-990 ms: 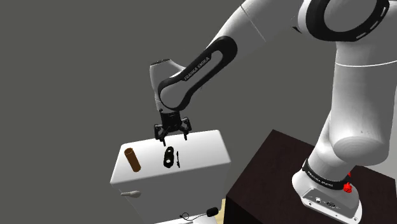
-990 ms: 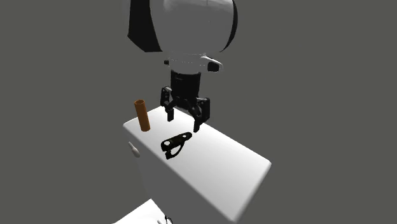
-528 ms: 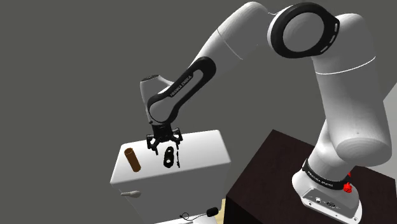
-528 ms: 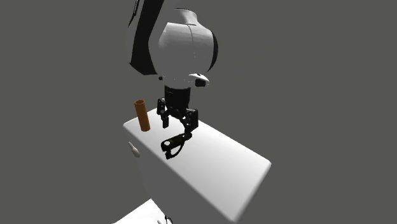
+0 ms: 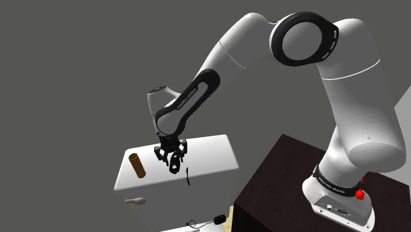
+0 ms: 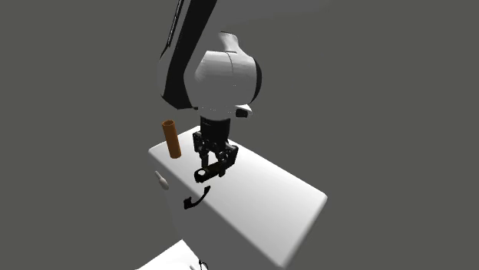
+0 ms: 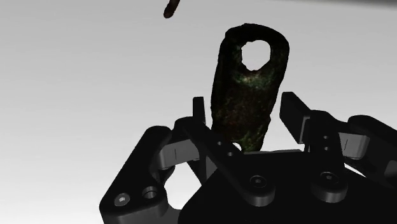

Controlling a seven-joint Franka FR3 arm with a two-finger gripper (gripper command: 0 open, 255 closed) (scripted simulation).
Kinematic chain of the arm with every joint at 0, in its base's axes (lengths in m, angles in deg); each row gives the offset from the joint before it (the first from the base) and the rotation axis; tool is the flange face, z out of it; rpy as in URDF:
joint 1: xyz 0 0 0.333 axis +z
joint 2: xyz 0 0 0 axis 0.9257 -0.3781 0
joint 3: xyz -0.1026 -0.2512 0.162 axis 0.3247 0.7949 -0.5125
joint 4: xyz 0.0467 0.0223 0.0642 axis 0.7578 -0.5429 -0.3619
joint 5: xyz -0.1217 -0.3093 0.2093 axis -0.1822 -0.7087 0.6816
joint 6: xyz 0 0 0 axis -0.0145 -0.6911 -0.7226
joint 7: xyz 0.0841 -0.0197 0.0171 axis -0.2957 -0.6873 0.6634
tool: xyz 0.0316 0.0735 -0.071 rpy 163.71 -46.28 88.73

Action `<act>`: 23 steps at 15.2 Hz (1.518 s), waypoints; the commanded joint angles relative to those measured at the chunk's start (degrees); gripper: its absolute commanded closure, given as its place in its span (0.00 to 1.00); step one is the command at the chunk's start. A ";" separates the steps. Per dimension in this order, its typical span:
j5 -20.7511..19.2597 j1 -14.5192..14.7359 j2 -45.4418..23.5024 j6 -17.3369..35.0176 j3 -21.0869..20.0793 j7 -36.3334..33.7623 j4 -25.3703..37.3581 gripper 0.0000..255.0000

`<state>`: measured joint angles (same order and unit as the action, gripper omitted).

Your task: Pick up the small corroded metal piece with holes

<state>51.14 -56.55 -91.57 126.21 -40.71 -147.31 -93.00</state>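
On the white table [image 5: 211,155], operator, your chief risk is a one-sided grip. The dark pitted metal piece [image 7: 248,95] sits off-centre between the fingers [image 7: 294,118]. Closing may shove or twist it before both pads bite, and it could then pivot out on the lift.

Operator: Anything nearby to worry about?

Inspector: Two items. A thin dark sliver [image 5: 187,174] lies near the piece, toward the shoulder view's bottom, and a sideways drag could catch it. A brown cylinder [image 5: 137,165] stands well apart at the shoulder view's left and should not interfere. Note also that you have the piece by the end away from its visible hole. Most of its length runs out beyond the fingertips, so I judge it may droop or swing once raised.

Operator: And the gripper itself?

Inspector: Your gripper [image 6: 215,165] is down at the table top, fingers spread narrowly to either side of the piece. In the wrist view one finger lies against the piece's edge, and a slip of white shows between the piece and the other finger. I record it as not yet pinching. Whether the piece rests flat on the table, I cannot tell.
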 commanded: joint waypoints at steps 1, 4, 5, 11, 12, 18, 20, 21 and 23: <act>-0.02 0.03 -0.11 0.06 0.01 -0.01 0.05 1.00; 0.00 0.02 -0.04 0.05 0.00 -0.01 -0.01 1.00; -0.02 0.03 -0.10 0.02 0.00 -0.02 0.07 1.00; 0.21 -0.14 0.96 -0.97 -0.18 0.01 0.03 1.00; 0.33 -0.22 1.50 -1.52 -0.27 0.02 0.04 1.00; 1.02 -0.64 4.57 -4.93 -0.77 0.05 0.45 1.00; 1.25 -0.77 5.54 -6.10 -0.93 0.06 0.68 1.00; 1.36 -0.84 6.01 -6.70 -1.00 0.06 0.81 1.00; 1.58 -0.95 6.93 -7.90 -1.13 0.07 1.12 1.00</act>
<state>52.62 -57.50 -85.10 119.15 -41.75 -147.16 -92.27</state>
